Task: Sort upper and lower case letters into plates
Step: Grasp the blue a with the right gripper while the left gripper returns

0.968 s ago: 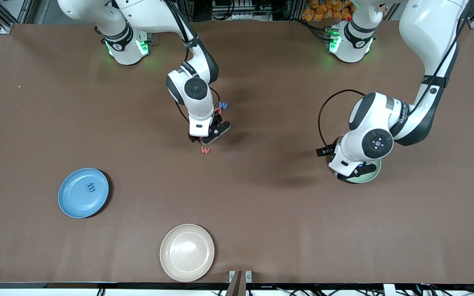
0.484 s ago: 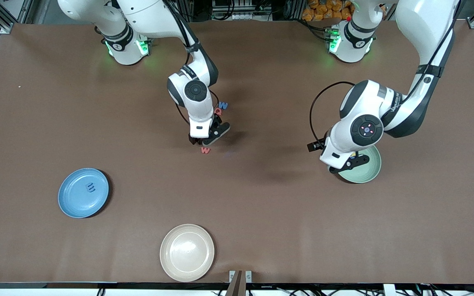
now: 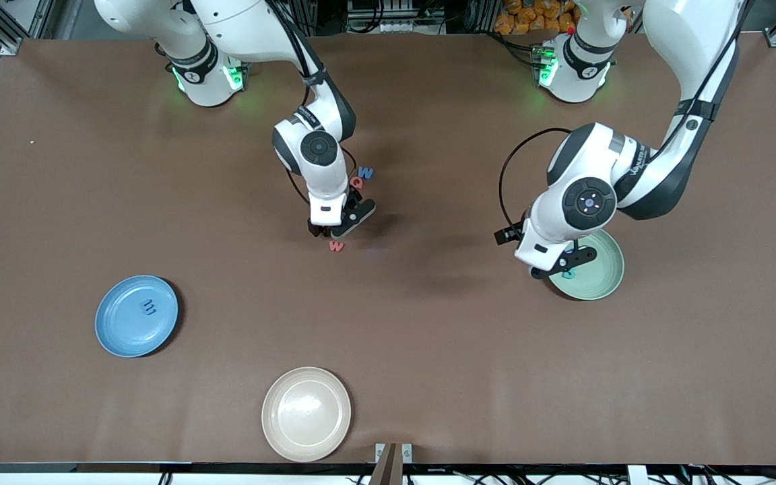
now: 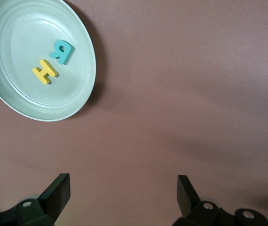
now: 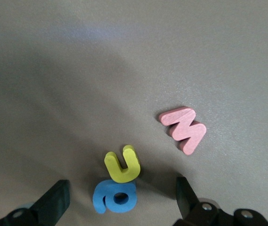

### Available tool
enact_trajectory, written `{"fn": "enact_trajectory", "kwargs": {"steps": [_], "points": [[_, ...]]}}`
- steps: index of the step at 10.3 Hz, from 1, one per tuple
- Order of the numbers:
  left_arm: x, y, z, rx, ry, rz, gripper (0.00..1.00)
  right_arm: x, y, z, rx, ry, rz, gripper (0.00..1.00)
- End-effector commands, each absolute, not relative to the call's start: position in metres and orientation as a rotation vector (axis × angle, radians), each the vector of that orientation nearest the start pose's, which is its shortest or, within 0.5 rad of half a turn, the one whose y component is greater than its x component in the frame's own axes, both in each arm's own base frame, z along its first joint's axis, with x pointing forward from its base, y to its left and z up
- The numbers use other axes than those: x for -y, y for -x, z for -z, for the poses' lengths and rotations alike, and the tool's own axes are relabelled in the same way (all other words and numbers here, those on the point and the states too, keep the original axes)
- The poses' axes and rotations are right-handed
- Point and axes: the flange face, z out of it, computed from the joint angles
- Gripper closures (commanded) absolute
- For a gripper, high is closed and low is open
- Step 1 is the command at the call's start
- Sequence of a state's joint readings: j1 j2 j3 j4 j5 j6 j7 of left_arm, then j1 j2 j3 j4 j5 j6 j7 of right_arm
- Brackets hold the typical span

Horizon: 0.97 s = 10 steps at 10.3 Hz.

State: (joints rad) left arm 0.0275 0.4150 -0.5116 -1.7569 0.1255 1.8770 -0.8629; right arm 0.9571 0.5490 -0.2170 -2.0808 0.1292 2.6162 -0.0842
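My right gripper (image 3: 329, 232) is open and low over the middle of the table. In the right wrist view a blue lowercase letter (image 5: 116, 197) lies between my right gripper's (image 5: 122, 197) open fingers. A yellow u (image 5: 122, 164) touches it, and a red w (image 5: 183, 129) lies apart. The red w (image 3: 337, 246) also shows in the front view. A blue W (image 3: 365, 173) and a red Q (image 3: 357, 181) lie beside the right wrist. The blue plate (image 3: 118, 330) holds a blue letter (image 3: 149, 308). My left gripper (image 3: 561, 266) is open and empty beside the mint plate (image 3: 603, 269), which holds a teal R (image 4: 62, 52) and a yellow H (image 4: 44, 72).
A cream-beige plate (image 3: 306, 413) stands near the table's front edge. The mint plate (image 4: 26, 28) sits off to one side of my left gripper (image 4: 123, 188), with bare brown table under the fingers.
My left arm has moved off the mint plate toward the middle of the table, uncovering most of the plate. My right gripper has barely moved.
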Motion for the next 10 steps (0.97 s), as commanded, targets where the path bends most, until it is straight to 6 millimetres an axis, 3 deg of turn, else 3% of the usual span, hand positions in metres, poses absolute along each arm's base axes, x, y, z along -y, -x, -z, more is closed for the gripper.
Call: {"fn": "enact_trajectory", "kwargs": {"steps": [1, 2, 4, 5, 8, 10], "points": [[0.275, -0.553, -0.352, 0.553, 2.979, -0.355, 0.00, -0.380, -0.430, -0.171, 1.159, 2.956, 0.012, 0.00], [0.283, -0.549, -0.353, 0.568, 2.977, -0.357, 0.00, -0.380, -0.431, -0.174, 1.155, 2.954, 0.018, 0.02], [0.287, -0.548, -0.354, 0.590, 2.973, -0.355, 0.00, -0.380, -0.432, -0.176, 1.154, 2.952, 0.021, 0.85], [0.292, -0.545, -0.355, 0.586, 2.978, -0.356, 0.00, -0.381, -0.432, -0.179, 1.153, 2.950, 0.027, 1.00], [0.304, -0.539, -0.361, 0.589, 2.989, -0.358, 0.00, -0.380, -0.435, -0.184, 1.143, 2.947, 0.039, 1.00], [0.326, -0.528, -0.365, 0.645, 2.983, -0.361, 0.00, -0.381, -0.438, -0.201, 1.115, 2.943, 0.055, 1.00]]}}
